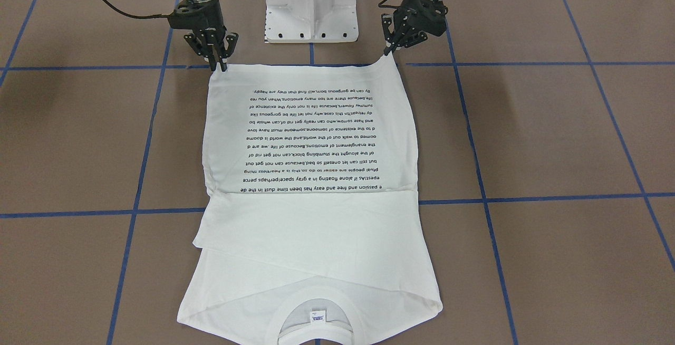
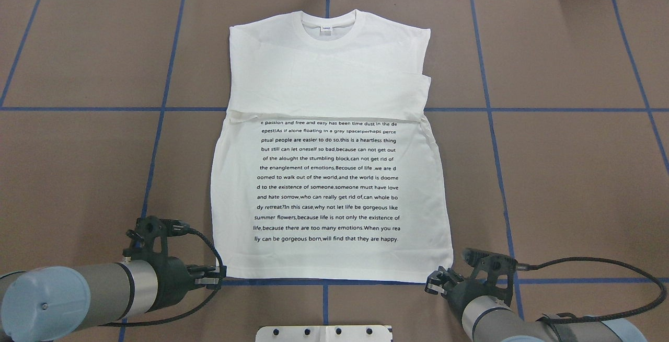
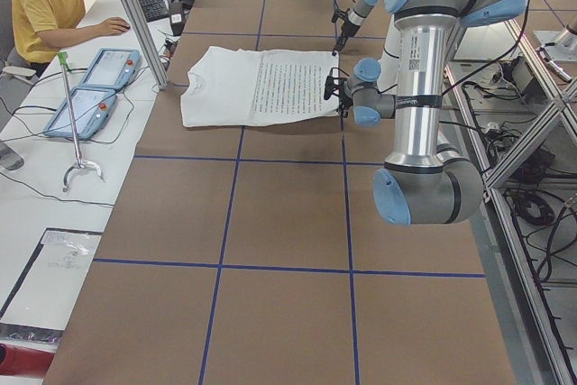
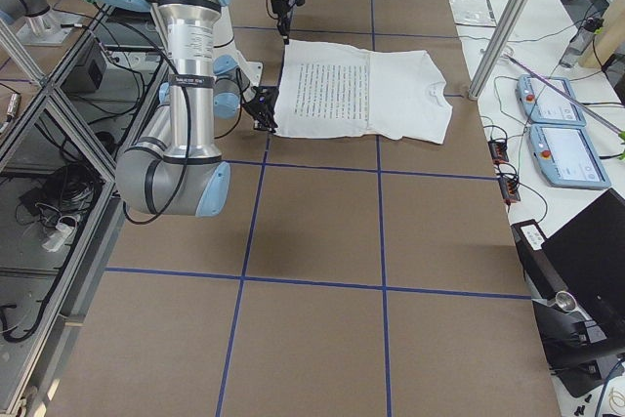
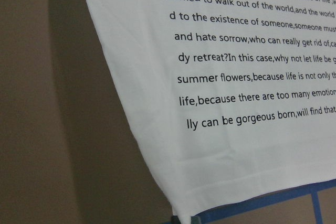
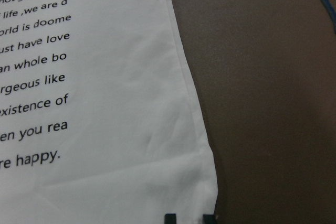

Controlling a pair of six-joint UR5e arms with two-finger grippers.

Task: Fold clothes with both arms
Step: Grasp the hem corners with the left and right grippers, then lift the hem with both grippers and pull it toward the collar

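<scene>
The clothes, one white long-sleeved T-shirt (image 2: 329,70), lie flat with the sleeves folded in. The black text faces up and the collar (image 2: 328,27) is at the far side. My left gripper (image 2: 219,277) is shut on the hem's near left corner. That corner rises to a small peak at the left gripper (image 1: 389,52) in the front-facing view. My right gripper (image 2: 431,283) is closing on the other hem corner, with the right gripper (image 1: 221,66) touching the cloth. In the right wrist view, two black fingertips (image 6: 170,219) sit close together over the corner of the shirt (image 6: 105,129).
The white pedestal base (image 1: 311,7) stands between the arms, just behind the hem. Blue tape lines (image 2: 157,109) cross the brown table. A seated person (image 3: 41,6) and two teach pendants (image 3: 90,87) are beyond the far edge, behind a metal post (image 3: 135,15).
</scene>
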